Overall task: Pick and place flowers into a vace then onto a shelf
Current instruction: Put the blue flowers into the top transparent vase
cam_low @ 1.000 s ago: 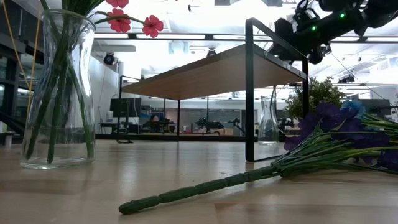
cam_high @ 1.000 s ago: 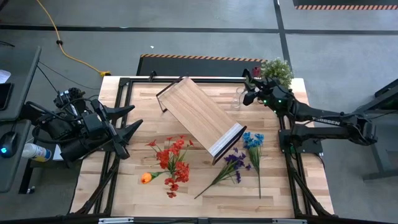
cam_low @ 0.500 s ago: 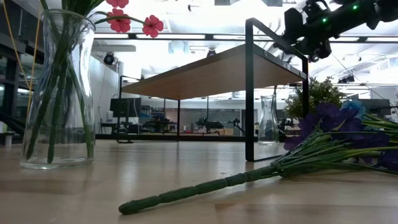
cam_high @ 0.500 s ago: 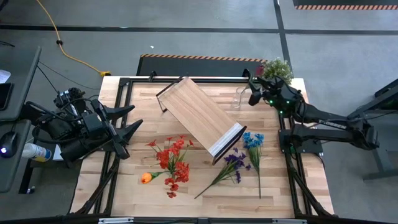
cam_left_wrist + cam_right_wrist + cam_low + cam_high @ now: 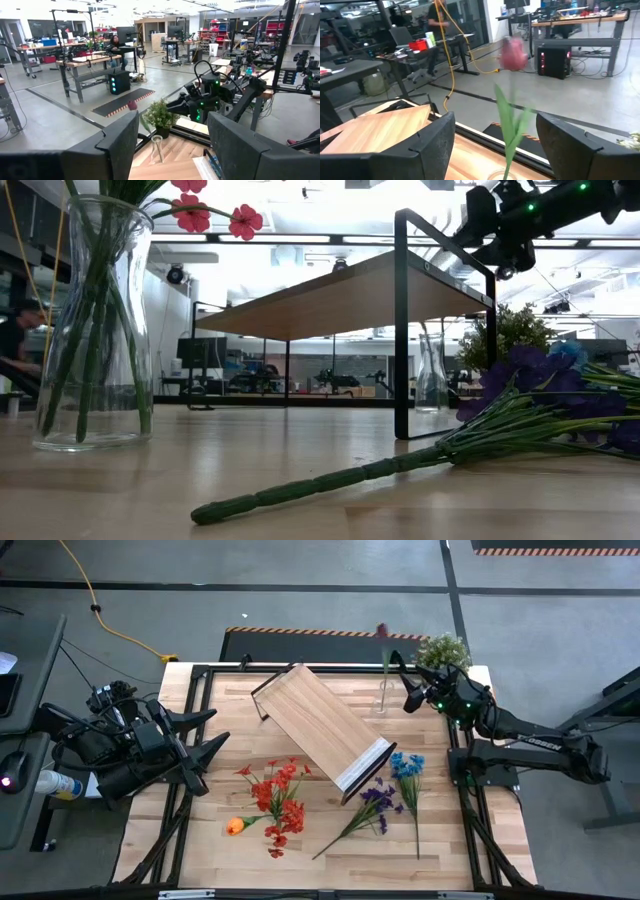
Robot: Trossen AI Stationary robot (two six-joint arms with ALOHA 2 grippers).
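A dark maroon flower (image 5: 381, 632) stands in a small glass vase (image 5: 381, 700) at the table's far right, its stalk (image 5: 506, 131) leaning in the vase's mouth. My right gripper (image 5: 404, 682) is open just to the right of it, level, touching nothing. At the table's left edge my left gripper (image 5: 208, 732) hangs open and empty. The shelf (image 5: 320, 728) stands slantwise mid-table. Red (image 5: 276, 796), orange (image 5: 235, 826), purple (image 5: 376, 800) and blue (image 5: 406, 766) flowers are nearer the front. In the low view, red blooms stand in a second glass vase (image 5: 95, 320).
A bushy potted plant (image 5: 446, 650) stands at the far right corner, behind my right arm. The purple flowers' stalk (image 5: 330, 480) lies along the tabletop near the front edge. Bare tabletop shows left of the shelf and along the near edge.
My right gripper has opened, let go of the maroon flower and drawn back toward the table's right edge, rising a little. The flower now stands by itself in the small vase, its bloom showing above the far edge.
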